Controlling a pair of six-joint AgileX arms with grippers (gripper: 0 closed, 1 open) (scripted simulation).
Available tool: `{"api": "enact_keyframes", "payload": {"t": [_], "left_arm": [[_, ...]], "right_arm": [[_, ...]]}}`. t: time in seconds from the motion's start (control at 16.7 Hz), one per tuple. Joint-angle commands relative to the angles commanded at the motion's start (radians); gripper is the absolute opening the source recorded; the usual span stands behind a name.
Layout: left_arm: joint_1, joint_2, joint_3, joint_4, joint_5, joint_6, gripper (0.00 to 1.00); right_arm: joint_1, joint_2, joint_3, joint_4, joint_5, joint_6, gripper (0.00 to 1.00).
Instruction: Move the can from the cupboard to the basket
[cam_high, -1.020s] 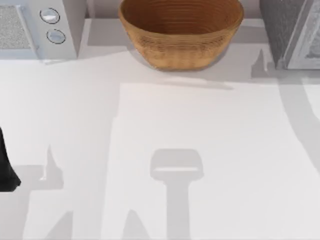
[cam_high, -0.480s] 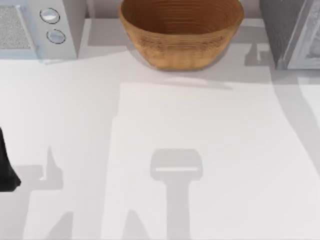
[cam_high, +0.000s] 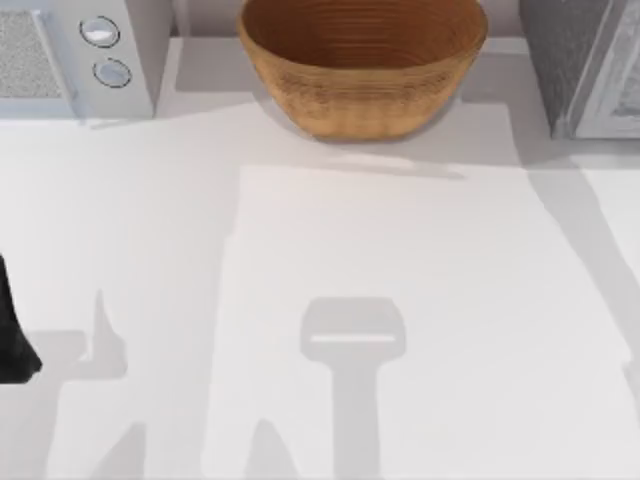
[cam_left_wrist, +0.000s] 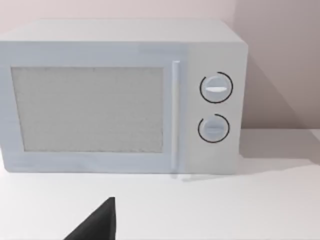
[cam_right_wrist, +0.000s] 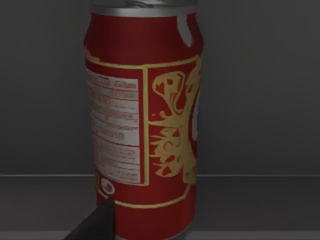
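Note:
The can (cam_right_wrist: 145, 125) is red with gold print, a white label and a silver lid. It stands upright on a dark shelf inside the cupboard (cam_right_wrist: 260, 200), close in front of my right wrist camera. A dark tip of my right gripper (cam_right_wrist: 95, 224) shows just before the can's base. In the top view the grey cupboard (cam_high: 572, 60) is at the back right. The tan woven basket (cam_high: 362, 95) stands at the back centre with nothing visible inside. My left gripper (cam_high: 12, 335) is parked at the table's left edge.
A white microwave (cam_high: 70, 55) with two round knobs stands at the back left, and it faces my left wrist camera (cam_left_wrist: 125, 100). White tabletop (cam_high: 380, 260) spreads between basket, microwave and cupboard, crossed by arm shadows.
The right arm's shadow beside the cupboard has slid left toward the basket. The left arm, the basket and the microwave have not moved.

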Motion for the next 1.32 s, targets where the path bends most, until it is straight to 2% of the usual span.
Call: {"api": "enact_keyframes", "payload": {"t": [0.36, 0.72, 1.32], "left_arm": [[0.0, 0.0, 0.0, 0.0, 0.0, 0.0, 1.0], [0.0, 0.0, 0.0, 0.0, 0.0, 0.0, 1.0], [0.0, 0.0, 0.0, 0.0, 0.0, 0.0, 1.0]], "right_arm": [[0.073, 0.178, 0.152, 0.032, 0.079, 0.0, 1.0], [0.067, 0.188, 0.162, 0.028, 0.074, 0.0, 1.0], [0.022, 0.451, 0.528, -0.067, 0.032, -0.001, 1.0]]}}
